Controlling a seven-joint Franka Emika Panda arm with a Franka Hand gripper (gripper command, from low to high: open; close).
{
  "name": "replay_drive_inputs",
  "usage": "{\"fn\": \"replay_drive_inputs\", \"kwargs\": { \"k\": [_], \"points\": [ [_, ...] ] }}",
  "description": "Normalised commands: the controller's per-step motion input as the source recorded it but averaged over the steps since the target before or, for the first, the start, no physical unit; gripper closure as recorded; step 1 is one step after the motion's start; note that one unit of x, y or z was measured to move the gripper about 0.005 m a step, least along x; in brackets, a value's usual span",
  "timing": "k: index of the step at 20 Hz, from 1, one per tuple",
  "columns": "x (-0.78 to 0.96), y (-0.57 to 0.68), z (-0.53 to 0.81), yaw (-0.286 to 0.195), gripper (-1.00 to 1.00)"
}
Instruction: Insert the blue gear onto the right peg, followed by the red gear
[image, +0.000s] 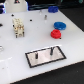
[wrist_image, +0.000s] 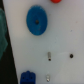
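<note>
Looks like a robotics lab bench, not a home or shop. Evidence: a plain white tabletop (image: 30, 47) used as a test surface, with dark surroundings behind it. Landmark is the black-framed plate (image: 45, 56) near the front edge, with two thin upright pins on it, a purpose-built fixture. Behind the plate, toward the exterior view's right, sit a blue gear (image: 59, 25) and a red gear (image: 55, 34), plastic test parts. Behind the plate toward the exterior view's left stands a small pale blocky assembly (image: 18, 28). More blurred hardware lies along the far edge. Wrist view shows small studs (wrist_image: 49, 56) in the white surface.
</note>
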Motion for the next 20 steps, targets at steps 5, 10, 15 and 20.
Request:
{"fn": "replay_drive_inputs", "kwargs": {
  "k": [5,10,15,20],
  "points": [
    [-0.34,0.48,-0.48,0.0,-1.0],
    [-0.35,0.15,-0.58,0.0,-1.0],
    [-0.39,-0.1,-0.6,0.0,-1.0],
    [-0.25,-0.27,-0.55,0.0,-1.0]
  ]
}}
